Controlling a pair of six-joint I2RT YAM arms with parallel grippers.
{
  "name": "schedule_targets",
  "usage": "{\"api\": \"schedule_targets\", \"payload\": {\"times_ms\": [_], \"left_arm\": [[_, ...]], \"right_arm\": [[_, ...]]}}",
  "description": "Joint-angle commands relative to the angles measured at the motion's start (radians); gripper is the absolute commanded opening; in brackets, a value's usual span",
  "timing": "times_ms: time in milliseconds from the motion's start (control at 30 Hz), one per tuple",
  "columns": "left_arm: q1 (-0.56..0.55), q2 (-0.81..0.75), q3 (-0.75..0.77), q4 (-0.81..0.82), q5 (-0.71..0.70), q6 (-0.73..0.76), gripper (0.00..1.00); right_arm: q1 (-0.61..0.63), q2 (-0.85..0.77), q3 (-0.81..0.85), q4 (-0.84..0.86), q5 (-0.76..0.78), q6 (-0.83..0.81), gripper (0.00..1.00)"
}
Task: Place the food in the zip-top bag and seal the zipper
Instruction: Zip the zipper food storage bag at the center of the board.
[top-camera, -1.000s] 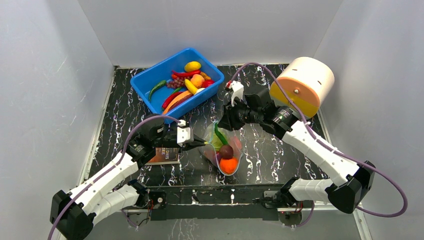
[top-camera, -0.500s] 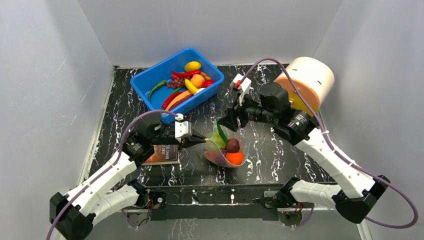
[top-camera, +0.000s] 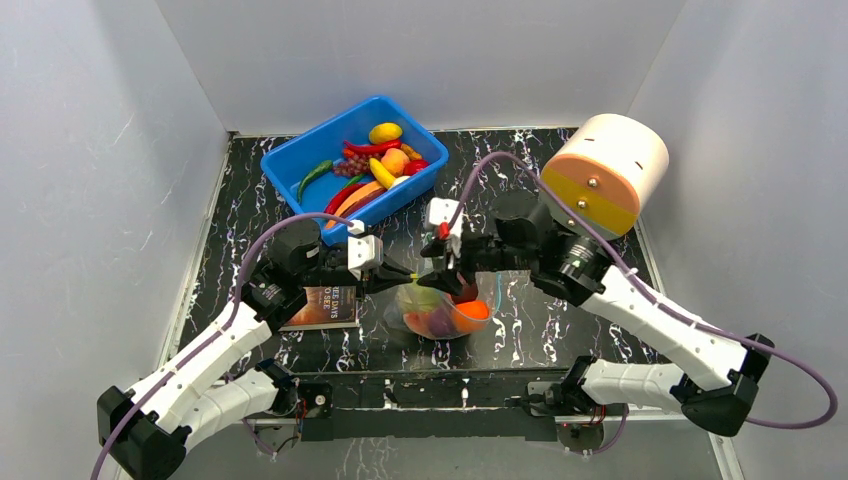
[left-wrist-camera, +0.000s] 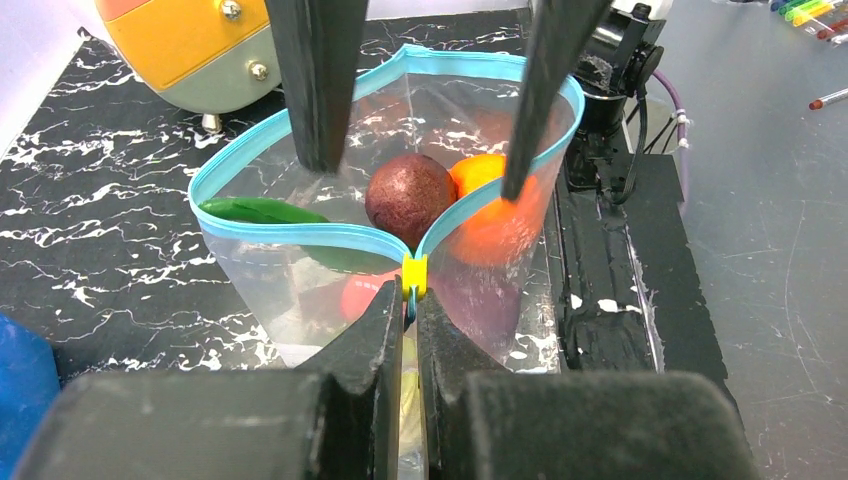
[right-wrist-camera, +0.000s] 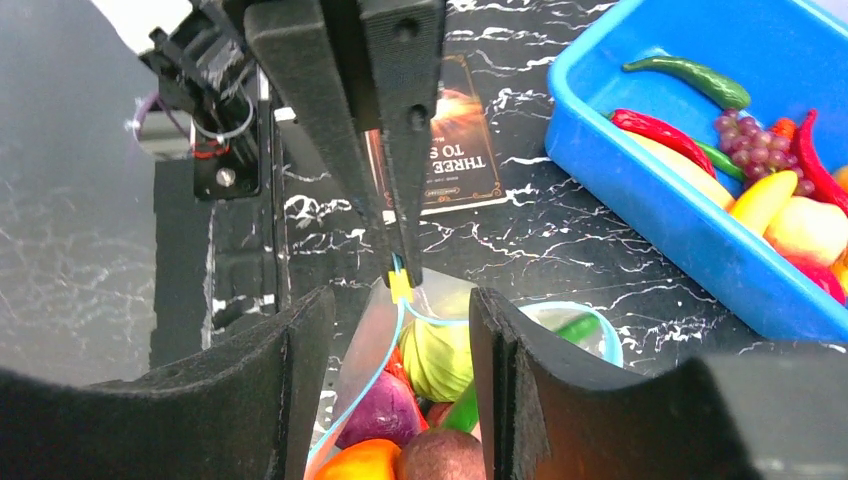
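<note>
Our left gripper (left-wrist-camera: 405, 300) was clamped on the yellow tab (left-wrist-camera: 414, 272) at one end of the zipper (left-wrist-camera: 290, 230), holding the zip-top bag (left-wrist-camera: 260, 280) over the table (top-camera: 520, 320) near its front middle. The right gripper (right-wrist-camera: 400, 325) stood open astride the gaping mouth (orange (left-wrist-camera: 490, 215) and cabbage (right-wrist-camera: 440, 360) inside). To seal well, we judged it should pinch both strips just beside the tab, then slide away steadily.

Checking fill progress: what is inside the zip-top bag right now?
Inside the zip-top bag show an orange, a dark maroon ball, a green cabbage, a purple piece, a green pod and something red low down. Anything beneath these is covered.
</note>
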Motion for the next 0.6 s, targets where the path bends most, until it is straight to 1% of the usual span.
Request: {"api": "schedule_targets", "payload": {"times_ms": [0, 100, 300, 433, 567], "left_arm": [[-0.004, -0.017, 0.013, 0.021, 0.043, 0.005, 0.00], [-0.004, -0.026, 0.004, 0.012, 0.041, 0.007, 0.00], [-0.004, -0.035, 0.005, -0.017, 0.045, 0.018, 0.00], [-0.004, -0.039, 0.005, -0.040, 0.045, 0.025, 0.00], [-0.004, -0.038, 0.005, -0.062, 0.042, 0.033, 0.00]], "right_arm": [[0.070, 0.038, -0.007, 0.031, 0.072, -0.122, 0.49], [0.090, 0.062, -0.006, 0.038, 0.081, -0.157, 0.49], [0.105, 0.103, -0.007, 0.017, 0.109, -0.196, 0.37], [0.112, 0.102, -0.024, -0.003, 0.125, -0.210, 0.30], [0.115, 0.095, -0.042, -0.024, 0.148, -0.227, 0.26]]}}
